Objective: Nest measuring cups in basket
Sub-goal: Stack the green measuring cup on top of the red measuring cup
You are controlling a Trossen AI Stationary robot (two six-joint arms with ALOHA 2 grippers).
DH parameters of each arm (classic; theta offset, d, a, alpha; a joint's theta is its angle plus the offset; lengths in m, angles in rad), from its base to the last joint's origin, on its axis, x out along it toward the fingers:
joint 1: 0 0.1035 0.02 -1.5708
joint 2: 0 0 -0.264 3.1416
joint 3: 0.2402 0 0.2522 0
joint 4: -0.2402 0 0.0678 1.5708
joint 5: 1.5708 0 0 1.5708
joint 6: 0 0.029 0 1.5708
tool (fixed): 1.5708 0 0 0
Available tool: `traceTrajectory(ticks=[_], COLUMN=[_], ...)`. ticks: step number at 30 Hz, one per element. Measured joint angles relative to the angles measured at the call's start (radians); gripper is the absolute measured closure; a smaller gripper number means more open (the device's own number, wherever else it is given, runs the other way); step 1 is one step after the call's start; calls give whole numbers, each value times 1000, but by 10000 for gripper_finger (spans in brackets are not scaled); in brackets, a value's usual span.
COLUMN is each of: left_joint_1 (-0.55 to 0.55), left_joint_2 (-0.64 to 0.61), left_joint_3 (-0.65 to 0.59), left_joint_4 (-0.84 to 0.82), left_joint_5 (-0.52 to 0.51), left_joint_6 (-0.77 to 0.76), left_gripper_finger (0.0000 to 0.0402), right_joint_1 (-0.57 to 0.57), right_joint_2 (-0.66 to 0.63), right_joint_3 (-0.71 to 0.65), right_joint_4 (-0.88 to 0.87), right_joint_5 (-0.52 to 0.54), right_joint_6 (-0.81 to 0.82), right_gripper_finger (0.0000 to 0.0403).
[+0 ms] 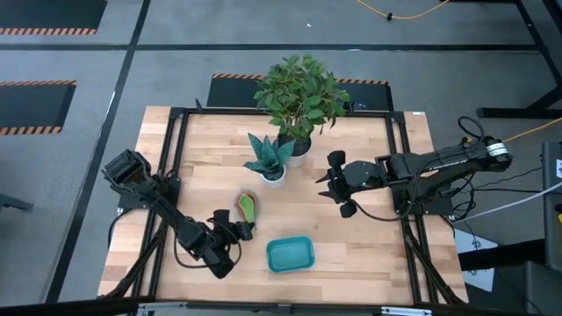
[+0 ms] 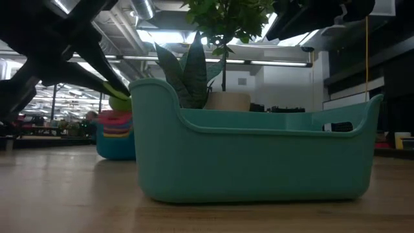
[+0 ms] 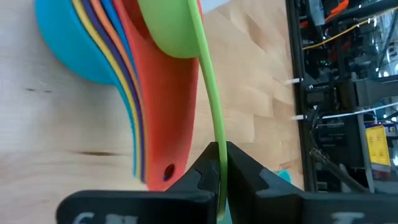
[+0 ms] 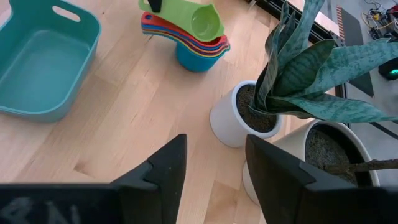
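Nested measuring cups (image 1: 247, 208) stand on the wooden table: blue at the bottom, then yellow, purple, orange, blue and red, with a green cup (image 4: 200, 22) on top. My left gripper (image 1: 239, 230) is at the stack's near side, shut on the green cup's handle. The teal basket (image 1: 290, 254) sits empty to the right of it, close to the near edge. My right gripper (image 1: 339, 186) hangs open above the table's right half, near the plants, with nothing between its fingers (image 4: 168, 168). My left gripper pinches the green cup's flat handle (image 3: 215, 134) near its free end, one finger on each face. The fingers come slanting down from the table's near left and lie along the handle. The green bowl (image 3: 171, 31) lies over the red cup, its handle spread away from the others.
A snake plant in a white pot (image 1: 270, 165) and a leafy plant (image 1: 299, 96) in a second white pot stand behind the stack. Bare wood lies between the stack and the basket (image 4: 43, 62). A black frame (image 1: 176, 158) borders the table.
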Motion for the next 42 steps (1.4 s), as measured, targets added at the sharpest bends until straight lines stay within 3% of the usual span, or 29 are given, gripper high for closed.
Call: traceTrajectory(ticks=[6,20,42], left_joint_1=[2,3,-86], left_joint_2=[0,0,-39], left_joint_3=[0,0,0], left_joint_4=[0,2,-117], left_joint_5=[5,9,13], left_joint_6=[0,20,-33], left_gripper_finger=[390,324,321], right_joint_1=[0,0,0], right_joint_2=[0,0,0], right_joint_3=[0,0,0], right_joint_4=[0,0,1], right_joint_5=[0,0,0], right_joint_6=[0,0,0], right_gripper_finger=[234,234,234])
